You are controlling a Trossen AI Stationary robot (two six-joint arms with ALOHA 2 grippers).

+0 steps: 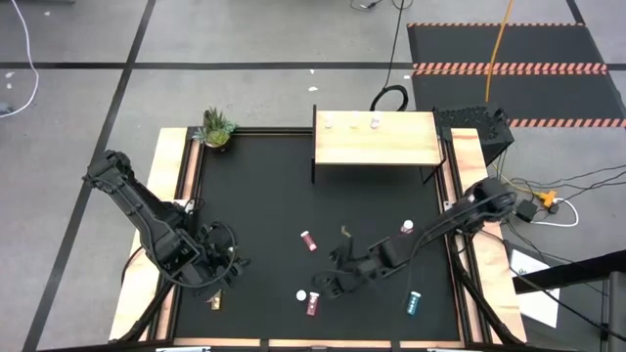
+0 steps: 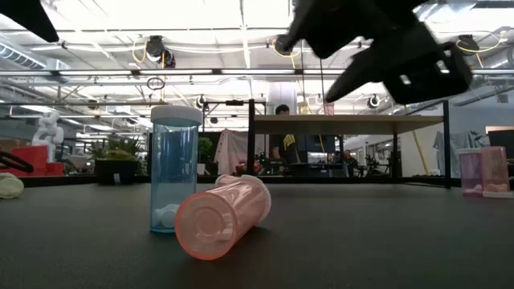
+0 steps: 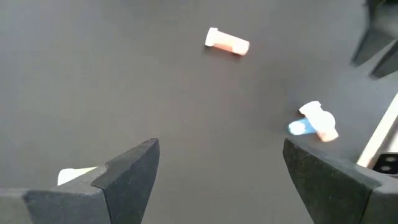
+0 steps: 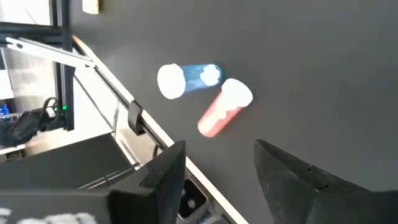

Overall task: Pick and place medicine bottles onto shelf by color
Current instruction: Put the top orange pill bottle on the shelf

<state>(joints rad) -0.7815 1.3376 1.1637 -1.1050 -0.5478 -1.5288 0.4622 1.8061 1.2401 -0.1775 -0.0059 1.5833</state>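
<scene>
**Bottles on bench, shelf at far edge**

While the left gripper (image 1: 217, 279) waits near the near-left corner, jaws apart, the right gripper (image 1: 328, 284) hovers, jaws apart and empty, by a pink bottle (image 1: 313, 305) lying beside a blue bottle (image 1: 301, 294) at the near edge. Shelf (image 1: 377, 142): far edge, three bottles on top.

Black tabletop (image 1: 264, 196), wooden side rails. Shelf (image 1: 377, 145) at the far edge, three bottles in a row along its back. Potted plant (image 1: 216, 128) at the far left corner. Bottles scattered on the near half: red (image 1: 309, 240) lying, teal (image 1: 414, 303) near right, pink (image 2: 222, 216) on its side touching upright blue (image 2: 174, 169).
</scene>
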